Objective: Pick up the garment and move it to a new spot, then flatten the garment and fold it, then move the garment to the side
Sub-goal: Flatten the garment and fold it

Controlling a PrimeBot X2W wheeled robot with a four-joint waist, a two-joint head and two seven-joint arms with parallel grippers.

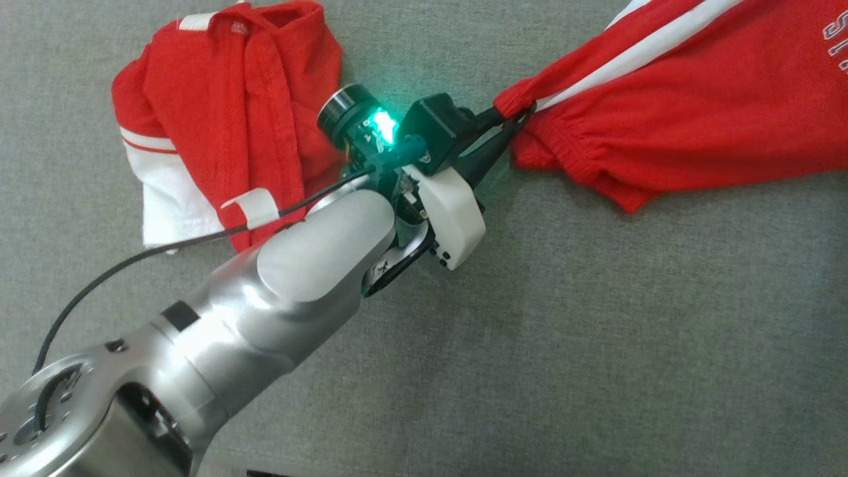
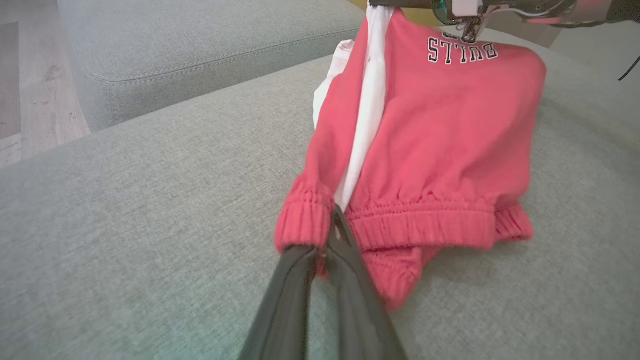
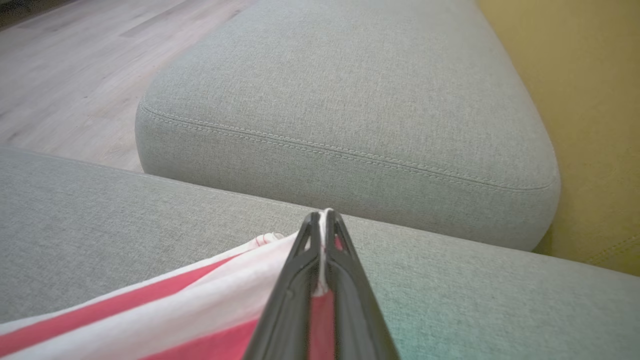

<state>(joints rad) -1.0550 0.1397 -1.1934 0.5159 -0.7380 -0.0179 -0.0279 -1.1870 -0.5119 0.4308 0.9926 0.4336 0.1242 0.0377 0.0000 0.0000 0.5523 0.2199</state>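
You work over a grey couch seat (image 1: 596,344), woven cloth with no pattern. In the right wrist view a second grey cushion (image 3: 350,90) with a stitched seam lies past the seat. A pale wood floor (image 3: 75,65) lies on one side of it and a yellow couch backrest on the other.

The red shorts (image 1: 695,112) lie stretched across the upper right of the head view. Their long axis runs from the middle of that view up and to the right, out of the picture. The gathered waistband (image 2: 425,225) is the near end and points down-left, towards your left arm. The end with the white lettering points away from it. A white stripe (image 2: 370,110) runs the length of the shorts.

Your left gripper (image 1: 523,114) has its fingers together, clamped on the waistband where the stripe meets it. Your right gripper (image 3: 322,216) is likewise pinched on red and white cloth at the far end of the shorts. The middle of the shorts touches the seat.

Another red and white garment (image 1: 218,119) lies crumpled on the seat at the upper left, apart from the shorts.
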